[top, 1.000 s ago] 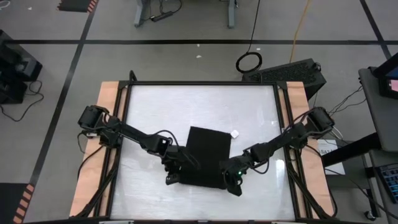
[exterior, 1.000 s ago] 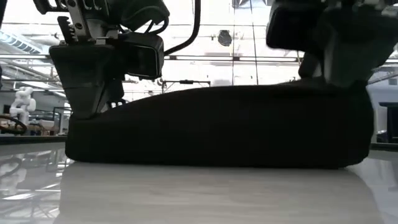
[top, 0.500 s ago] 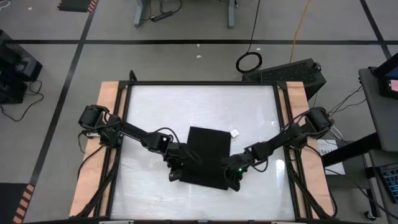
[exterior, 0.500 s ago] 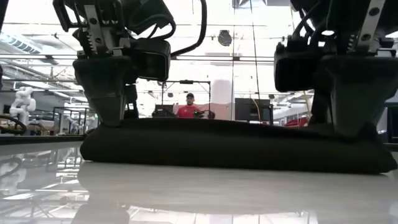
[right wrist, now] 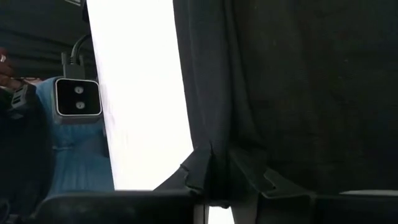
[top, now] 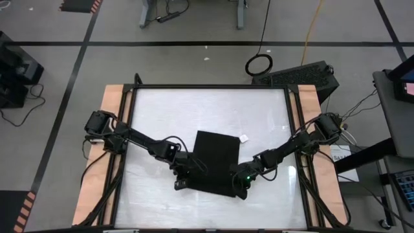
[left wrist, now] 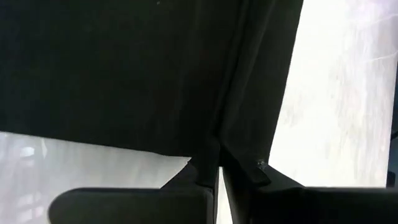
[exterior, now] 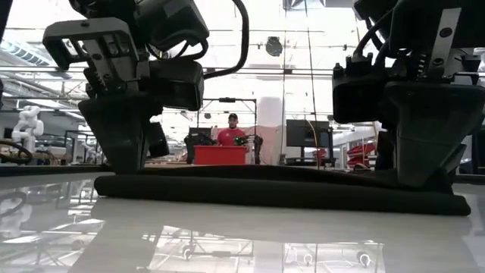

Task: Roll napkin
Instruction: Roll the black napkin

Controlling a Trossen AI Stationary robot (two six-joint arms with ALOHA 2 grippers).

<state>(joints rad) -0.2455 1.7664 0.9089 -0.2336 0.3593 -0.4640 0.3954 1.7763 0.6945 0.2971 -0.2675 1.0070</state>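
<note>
Low view only: person (exterior: 230, 131) beyond flat napkin (exterior: 280, 189).

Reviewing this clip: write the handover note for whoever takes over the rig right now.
Left claw: down on the napkin's near-left corner, fingers pinched on the cloth edge.
Right claw: same at the near-right corner.
Napkin: dark cloth lying on the table, its near edge doubled into a low fold between the claws; white tag at the far-right corner.
Done: first fold at most.
Left: roll the rest toward the far edge.
</note>
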